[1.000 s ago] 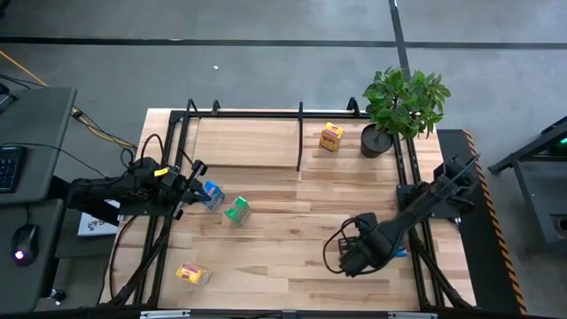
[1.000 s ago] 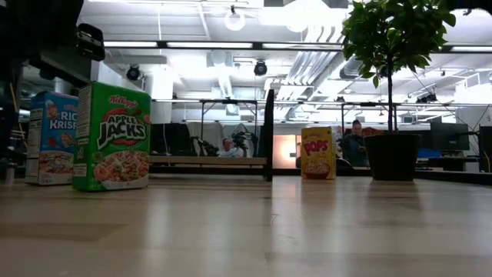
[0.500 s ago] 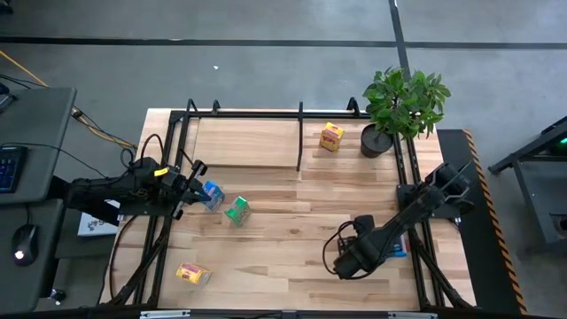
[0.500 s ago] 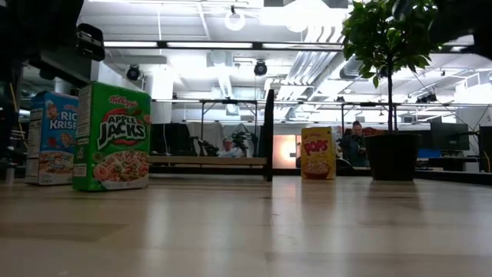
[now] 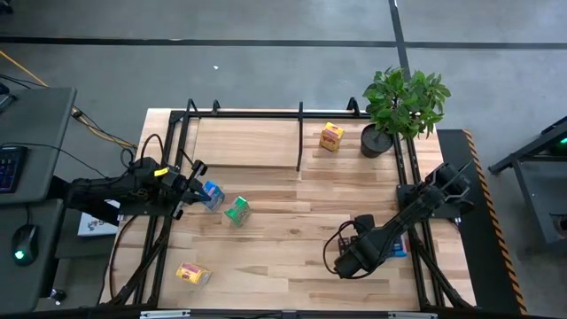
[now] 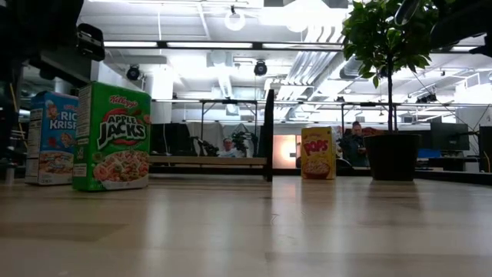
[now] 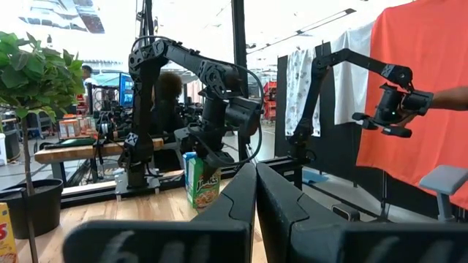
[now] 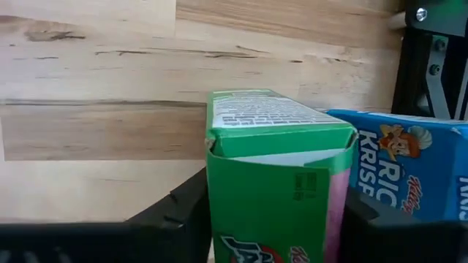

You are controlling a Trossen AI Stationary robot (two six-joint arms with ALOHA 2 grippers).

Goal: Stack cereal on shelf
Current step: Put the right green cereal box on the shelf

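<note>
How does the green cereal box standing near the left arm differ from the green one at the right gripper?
The left green box stands upright and free on the tabletop; the right green box is clamped between the right gripper's fingers. The left one is mid-left, the right one front-right. Both are Apple Jacks boxes, off the shelf.

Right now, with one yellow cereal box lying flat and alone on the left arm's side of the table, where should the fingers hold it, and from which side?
Probably straight down from above. The yellow box lies with a broad face up, so its sides are low and hard to reach from level. Close the fingers across its two long edges, at mid-length. Nothing stands close enough to block them.
</note>
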